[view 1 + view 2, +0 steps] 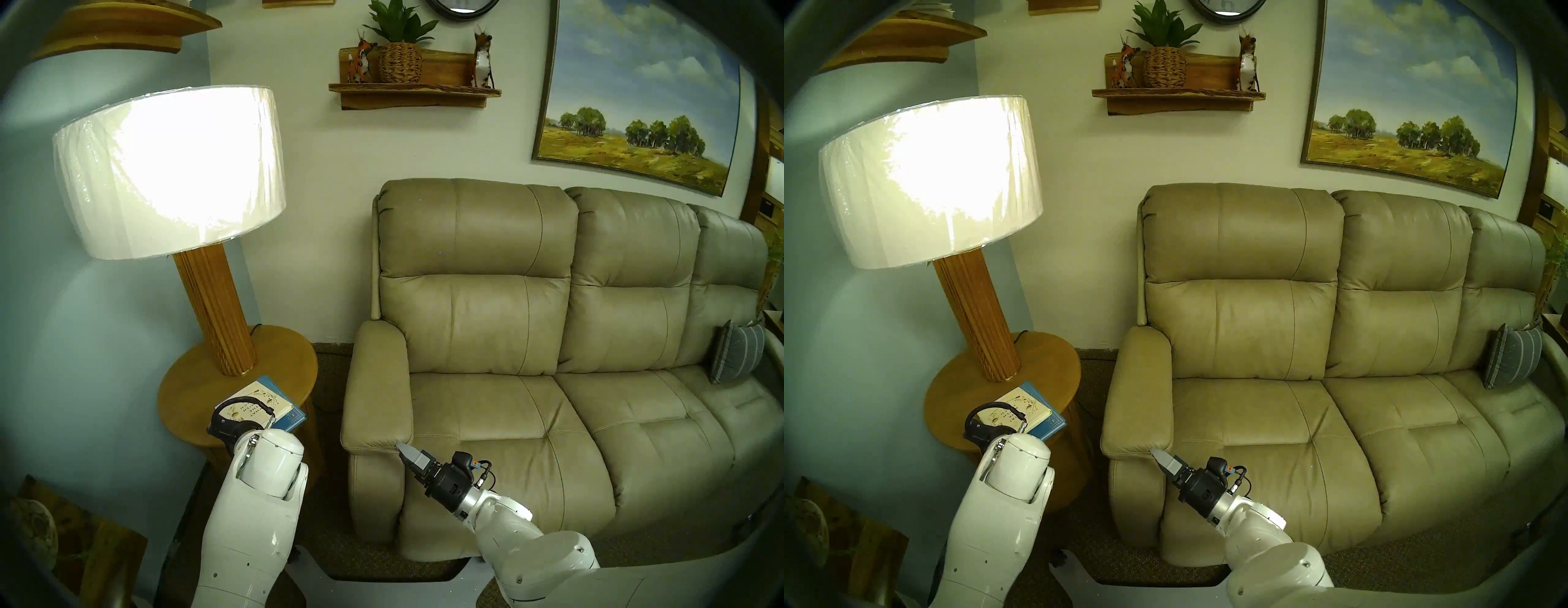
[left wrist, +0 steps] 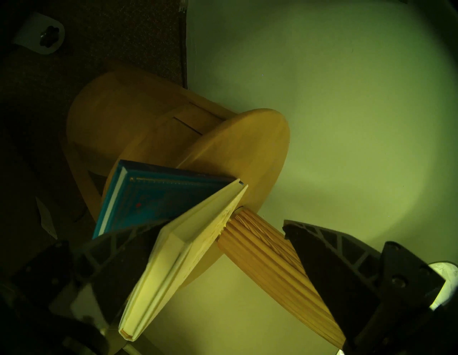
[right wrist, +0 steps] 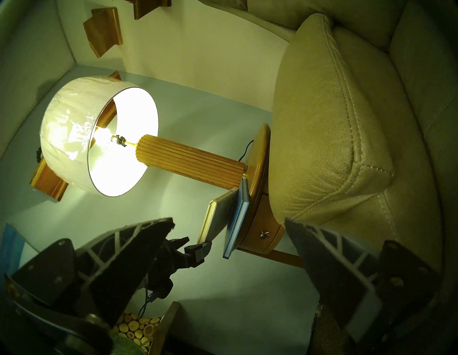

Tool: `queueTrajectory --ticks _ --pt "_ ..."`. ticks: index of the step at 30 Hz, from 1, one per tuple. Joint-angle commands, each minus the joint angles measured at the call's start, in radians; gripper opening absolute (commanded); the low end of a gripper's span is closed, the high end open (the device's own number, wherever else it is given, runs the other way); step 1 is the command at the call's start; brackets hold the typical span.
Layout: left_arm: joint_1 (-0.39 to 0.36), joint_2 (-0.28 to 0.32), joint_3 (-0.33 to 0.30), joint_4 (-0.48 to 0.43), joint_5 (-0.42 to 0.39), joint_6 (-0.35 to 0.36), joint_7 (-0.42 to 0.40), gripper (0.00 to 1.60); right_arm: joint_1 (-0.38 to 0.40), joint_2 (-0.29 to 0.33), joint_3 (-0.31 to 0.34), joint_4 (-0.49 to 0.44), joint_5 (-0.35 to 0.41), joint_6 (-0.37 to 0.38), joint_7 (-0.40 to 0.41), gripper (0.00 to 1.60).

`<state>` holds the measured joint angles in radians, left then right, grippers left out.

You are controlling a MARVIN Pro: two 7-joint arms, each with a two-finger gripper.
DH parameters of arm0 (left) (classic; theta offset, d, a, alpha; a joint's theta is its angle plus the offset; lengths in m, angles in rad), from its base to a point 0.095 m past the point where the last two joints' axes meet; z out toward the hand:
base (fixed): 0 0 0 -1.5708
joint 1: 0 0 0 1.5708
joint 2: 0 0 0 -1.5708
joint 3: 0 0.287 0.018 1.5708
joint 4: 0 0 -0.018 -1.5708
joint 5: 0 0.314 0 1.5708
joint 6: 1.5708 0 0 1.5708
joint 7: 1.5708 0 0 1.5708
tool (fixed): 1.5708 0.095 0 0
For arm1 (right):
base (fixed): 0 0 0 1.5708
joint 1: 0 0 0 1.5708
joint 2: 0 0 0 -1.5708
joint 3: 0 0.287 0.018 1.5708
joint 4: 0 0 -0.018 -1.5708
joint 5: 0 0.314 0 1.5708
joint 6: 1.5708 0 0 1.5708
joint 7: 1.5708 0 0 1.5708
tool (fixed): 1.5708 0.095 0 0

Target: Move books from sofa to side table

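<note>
On the round wooden desk (image 1: 292,361) beside the sofa (image 1: 530,382), the blue book (image 2: 153,200) lies flat with the cream book (image 2: 173,250) tilted on it (near edge lifted), left fingers (image 2: 119,260) spread wide around that edge, right fingers (image 3: 322,250) released near the armrest

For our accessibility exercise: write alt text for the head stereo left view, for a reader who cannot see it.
A cream book lies on a blue book on a round wooden side table beside a lit lamp, with the robot's left gripper over them. The beige sofa holds only a striped cushion; the right gripper points at its armrest.
</note>
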<state>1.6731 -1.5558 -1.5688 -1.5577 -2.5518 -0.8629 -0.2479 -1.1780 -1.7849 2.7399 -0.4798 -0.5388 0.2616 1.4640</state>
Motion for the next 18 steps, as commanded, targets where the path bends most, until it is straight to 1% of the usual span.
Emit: queueTrajectory --ticks 1,2,3,4,8,10,12,13,14,15,18 --pt "-0.045 0.013 -0.012 0.029 -0.005 0.021 0.001 1.60 -0.002 -0.009 0.001 -0.008 -0.003 -0.004 0.020 1.60" --pt "-0.057 0.021 -0.014 0.042 -0.008 0.028 0.008 1.60 -0.002 -0.009 0.001 -0.009 -0.003 -0.004 0.020 1.60" --pt "-0.075 0.026 -0.014 0.060 -0.004 0.016 0.011 1.60 -0.003 -0.009 0.002 -0.009 -0.002 -0.004 0.020 1.60" --pt "-0.085 0.027 -0.015 0.074 -0.002 0.021 0.006 1.60 -0.003 -0.010 0.002 -0.012 -0.002 -0.003 0.020 1.60" --pt "-0.110 0.032 -0.024 0.098 -0.008 0.030 0.013 1.60 -0.002 -0.010 0.003 -0.015 -0.001 -0.004 0.020 1.60" --pt "-0.089 0.031 -0.018 0.071 -0.007 0.045 0.011 1.60 -0.001 -0.011 0.003 -0.016 -0.001 -0.004 0.020 1.60" --pt "-0.043 0.020 0.003 0.011 0.004 0.050 0.002 1.60 0.000 -0.012 0.002 -0.017 -0.001 -0.004 0.020 1.60" --pt "-0.023 0.011 0.015 -0.009 0.011 0.064 -0.014 1.60 0.000 -0.013 0.001 -0.018 -0.001 -0.004 0.020 1.60" --pt "-0.024 -0.001 0.019 0.001 0.017 0.069 -0.032 1.60 0.001 -0.012 0.001 -0.016 -0.001 -0.005 0.020 1.60" --pt "-0.002 -0.008 0.031 -0.028 0.026 0.058 -0.038 1.60 0.001 -0.013 0.000 -0.018 -0.001 -0.004 0.020 1.60" --pt "0.036 -0.024 0.054 -0.062 0.037 0.051 -0.056 1.60 0.000 -0.012 -0.001 -0.016 -0.001 -0.004 0.020 1.60"
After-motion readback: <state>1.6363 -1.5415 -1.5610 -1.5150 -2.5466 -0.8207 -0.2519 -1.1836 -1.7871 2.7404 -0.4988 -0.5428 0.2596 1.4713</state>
